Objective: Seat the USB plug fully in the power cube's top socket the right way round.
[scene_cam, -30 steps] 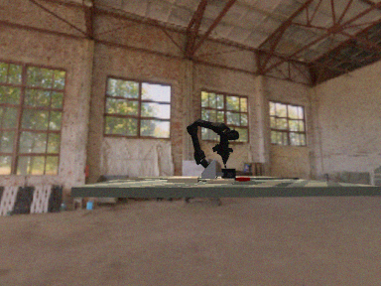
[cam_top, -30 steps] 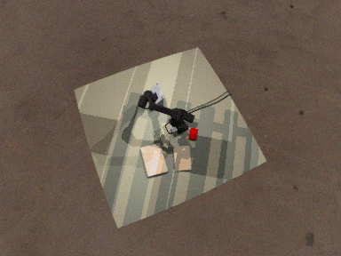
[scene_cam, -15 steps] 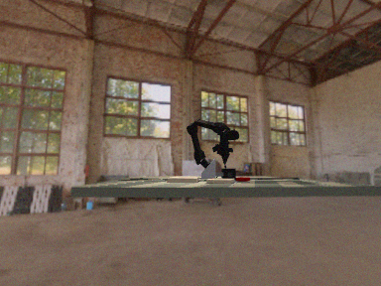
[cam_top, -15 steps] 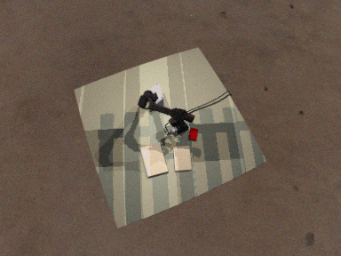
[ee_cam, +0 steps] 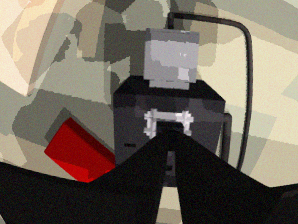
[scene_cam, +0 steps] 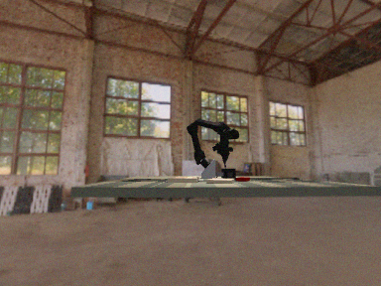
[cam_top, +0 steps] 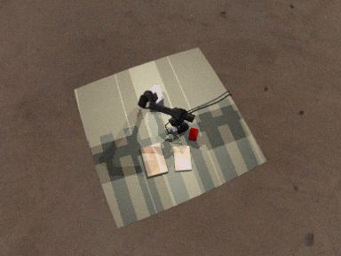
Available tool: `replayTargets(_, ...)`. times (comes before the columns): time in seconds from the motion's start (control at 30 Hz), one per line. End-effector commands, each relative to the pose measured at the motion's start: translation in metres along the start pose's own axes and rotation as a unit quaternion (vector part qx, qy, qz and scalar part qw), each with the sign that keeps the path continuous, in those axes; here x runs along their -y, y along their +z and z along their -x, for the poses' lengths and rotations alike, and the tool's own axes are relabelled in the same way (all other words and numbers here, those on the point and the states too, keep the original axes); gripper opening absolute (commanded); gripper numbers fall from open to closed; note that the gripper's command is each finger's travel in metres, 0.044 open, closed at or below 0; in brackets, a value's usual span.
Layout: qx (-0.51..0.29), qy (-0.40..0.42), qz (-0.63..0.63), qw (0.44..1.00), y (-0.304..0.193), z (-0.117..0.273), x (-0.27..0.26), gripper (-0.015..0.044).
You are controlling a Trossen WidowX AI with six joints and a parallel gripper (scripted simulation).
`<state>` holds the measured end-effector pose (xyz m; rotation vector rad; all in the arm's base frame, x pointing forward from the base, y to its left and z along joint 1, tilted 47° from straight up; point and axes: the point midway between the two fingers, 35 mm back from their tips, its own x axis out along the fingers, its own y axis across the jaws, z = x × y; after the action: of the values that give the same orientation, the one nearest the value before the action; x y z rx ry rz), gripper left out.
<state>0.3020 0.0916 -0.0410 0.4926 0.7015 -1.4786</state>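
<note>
The black power cube (ee_cam: 137, 107) (scene_cam: 228, 173) stands on the table with its top toward the wrist camera. On its top is a silver bracket-shaped rim (ee_cam: 150, 123), with the dark USB plug (ee_cam: 170, 124) in the middle of it. My gripper (ee_cam: 170, 141) (scene_cam: 225, 166) points down from above, its fingertips together over that rim. It is shut on the USB plug, whose body is mostly hidden by the fingers. How deep the plug sits and which way round it is cannot be made out.
A grey block (ee_cam: 171, 55) adjoins the cube's far side, with a black cable (ee_cam: 247, 50) looping right. A red block (ee_cam: 75, 150) (cam_top: 194, 133) (scene_cam: 242, 179) lies close beside the cube. Two pale flat slabs (cam_top: 154, 160) (cam_top: 182, 158) lie on the striped table (cam_top: 222, 151).
</note>
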Motion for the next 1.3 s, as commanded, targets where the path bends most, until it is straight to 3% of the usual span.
replayTargets(0.0,-0.003,-0.001,-0.002,1.000,0.000,0.004,0.000,0.0000)
replayTargets(1.27,-0.001,0.000,0.020,1.000,0.000,0.024,0.000,0.0000)
